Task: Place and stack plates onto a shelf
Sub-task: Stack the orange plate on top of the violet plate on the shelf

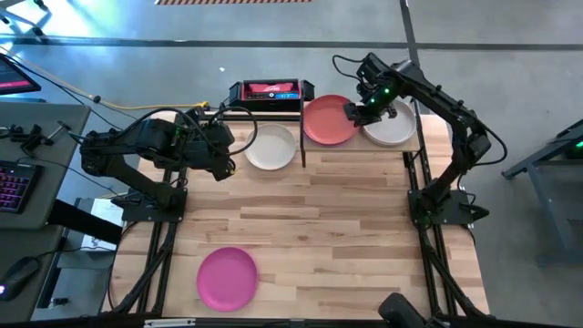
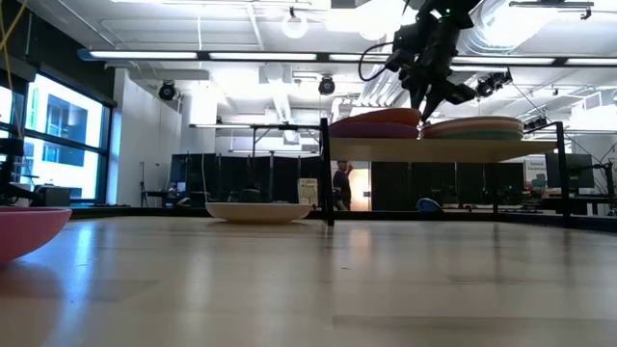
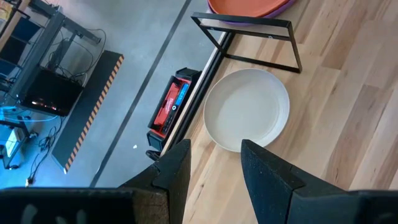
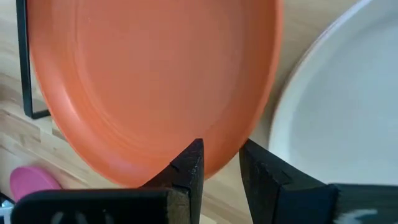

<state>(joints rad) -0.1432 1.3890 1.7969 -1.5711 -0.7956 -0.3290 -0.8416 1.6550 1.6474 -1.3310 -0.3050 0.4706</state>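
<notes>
The shelf [image 2: 443, 149] stands at the table's far edge and bears two stacks. A coral red plate [image 1: 326, 121] tops the left stack, over a purple plate [image 2: 371, 129]. A white plate [image 1: 393, 128] tops the right stack [image 2: 477, 127]. My right gripper [image 1: 357, 111] is above the shelf, shut on the coral plate's right rim. A cream plate [image 1: 271, 147] rests on its base on the table left of the shelf. A magenta plate [image 1: 227, 277] lies near the front left. My left gripper [image 3: 214, 165] hovers open, left of the cream plate. My right gripper pinches the coral red plate's rim [image 4: 217, 158] on the side facing the white plate, one finger [image 4: 189, 165] over the plate's inner face and the other outside the rim. The fingers come steeply from above. The plate's far part rests on the purple plate.
The shelf's thin black post [image 2: 326, 173] stands between the cream plate and the stacks. A red and black device [image 1: 266, 91] lies on the floor beyond the far edge. Bare wood stretches across the table's [image 1: 346, 228] middle and front right.
</notes>
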